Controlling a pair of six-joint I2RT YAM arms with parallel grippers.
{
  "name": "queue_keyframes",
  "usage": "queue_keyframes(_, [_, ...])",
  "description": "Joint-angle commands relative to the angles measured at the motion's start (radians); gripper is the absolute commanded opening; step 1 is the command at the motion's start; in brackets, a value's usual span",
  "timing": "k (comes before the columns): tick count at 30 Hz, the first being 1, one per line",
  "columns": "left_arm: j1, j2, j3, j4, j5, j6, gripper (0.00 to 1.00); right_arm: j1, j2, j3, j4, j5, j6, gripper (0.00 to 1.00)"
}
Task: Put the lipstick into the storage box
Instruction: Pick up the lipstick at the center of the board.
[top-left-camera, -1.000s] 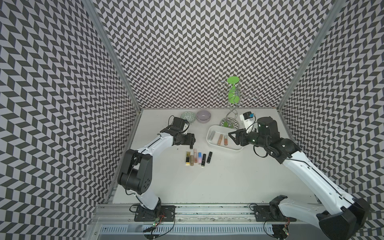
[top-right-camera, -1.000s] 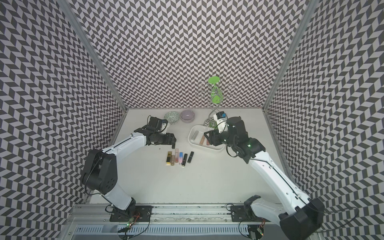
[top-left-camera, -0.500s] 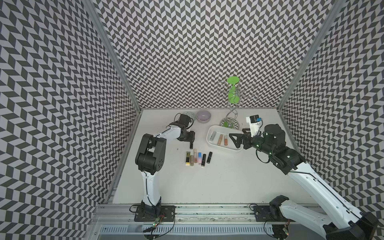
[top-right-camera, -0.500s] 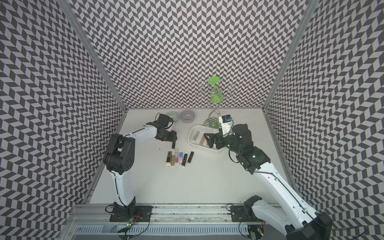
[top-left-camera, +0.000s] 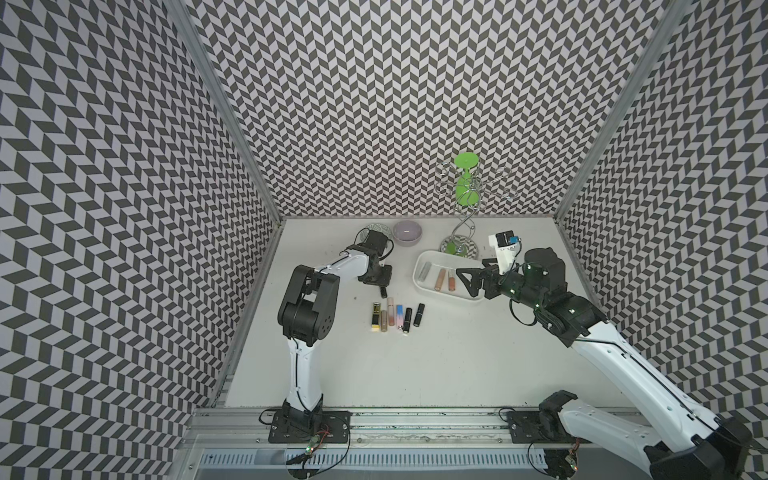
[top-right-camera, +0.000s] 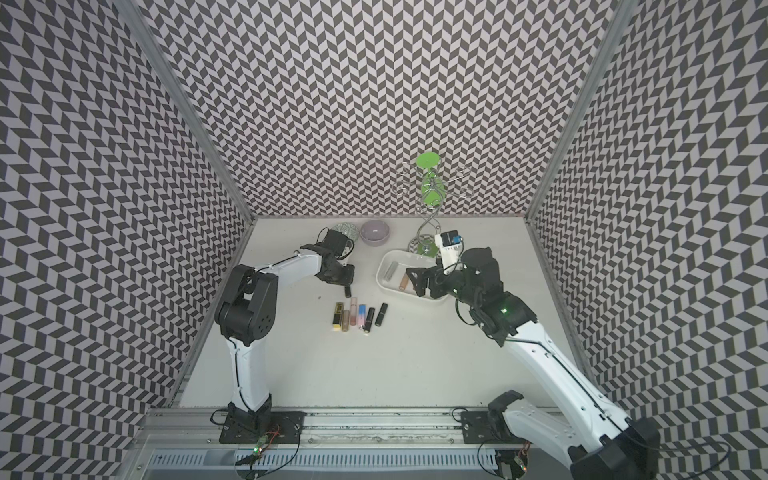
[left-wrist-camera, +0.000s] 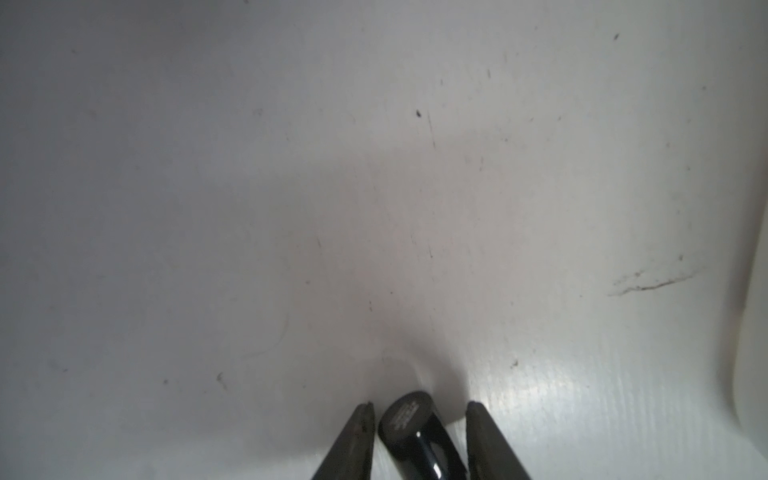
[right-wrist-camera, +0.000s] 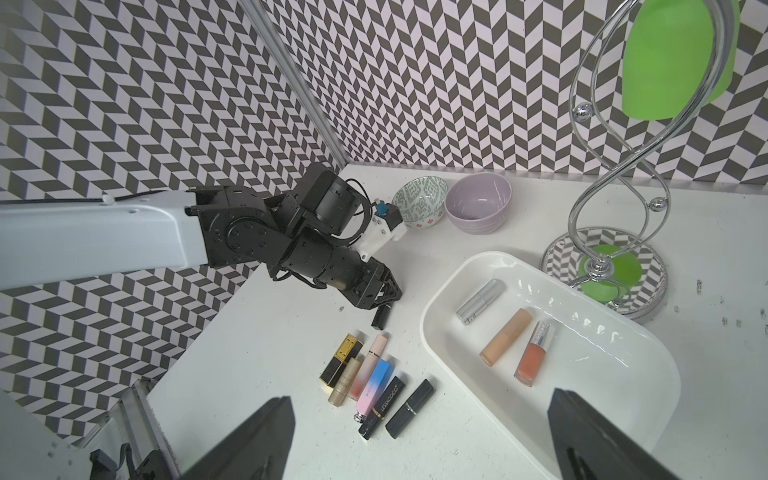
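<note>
Bimanual tabletop rig, viewed from above: the left gripper (top-left-camera: 383, 286) reaches down to the white table (top-left-camera: 436, 365) w/ its two fingers (left-wrist-camera: 353, 444) on either side of a black lipstick (left-wrist-camera: 409, 428), just past the far end of a row of six cosmetics tubes (right-wrist-camera: 374, 382). In the left wrist view one finger sits right against the cap, while the other shows a sliver of gap near its tip. Whether the jaws actually pinch the tube can't be told. The lipstick is outside the storage box (right-wrist-camera: 590, 365). The box lies apart from it, to the side of the row & near the base of a chrome stand (right-wrist-camera: 602, 266) w/ green discs. Inside the box are a silver tube (right-wrist-camera: 480, 301), a beige tube (right-wrist-camera: 505, 336) & an orange gloss (right-wrist-camera: 534, 359), side by side, not touching. The right gripper (top-left-camera: 463, 281) hovers over the box end nearest its own arm, jaws spread wide, nothing btwn them. By the back wall, a green-patterned bowl (right-wrist-camera: 419, 201) & a lilac bowl (right-wrist-camera: 478, 203) stand next to each other.
</note>
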Motion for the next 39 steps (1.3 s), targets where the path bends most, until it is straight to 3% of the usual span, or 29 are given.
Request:
queue_keyframes(1, [-0.005,0.011,-0.021,-0.017,-0.006,-0.009,0.38,-0.006,0.002,-0.015,0.06,-0.014,0.002,1.0])
queue_keyframes(13, [0.0,0.002,-0.037,0.001,0.052,-0.012,0.18,-0.016,0.026,-0.011,0.047,-0.039,0.027,1.0])
queue_keyframes(19, [0.026,-0.054,-0.005,0.012,0.193,-0.033,0.17,-0.05,0.081,0.029,0.017,-0.112,0.054,1.0])
queue_keyframes(24, [0.059,-0.149,0.021,0.051,0.388,-0.09,0.16,-0.09,0.156,0.084,0.009,-0.247,0.082,1.0])
queue_keyframes(29, [0.067,-0.256,-0.003,0.153,0.596,-0.21,0.16,-0.103,0.235,0.115,0.053,-0.423,0.147,1.0])
queue_keyframes(33, [0.067,-0.365,-0.133,0.379,0.768,-0.405,0.16,-0.102,0.286,0.112,0.096,-0.552,0.183,1.0])
queue_keyframes(36, [0.063,-0.434,-0.238,0.564,0.848,-0.556,0.16,-0.099,0.315,0.101,0.098,-0.593,0.186,0.99])
queue_keyframes(39, [0.044,-0.474,-0.288,0.649,0.875,-0.626,0.16,-0.079,0.328,0.09,0.112,-0.598,0.199,0.96])
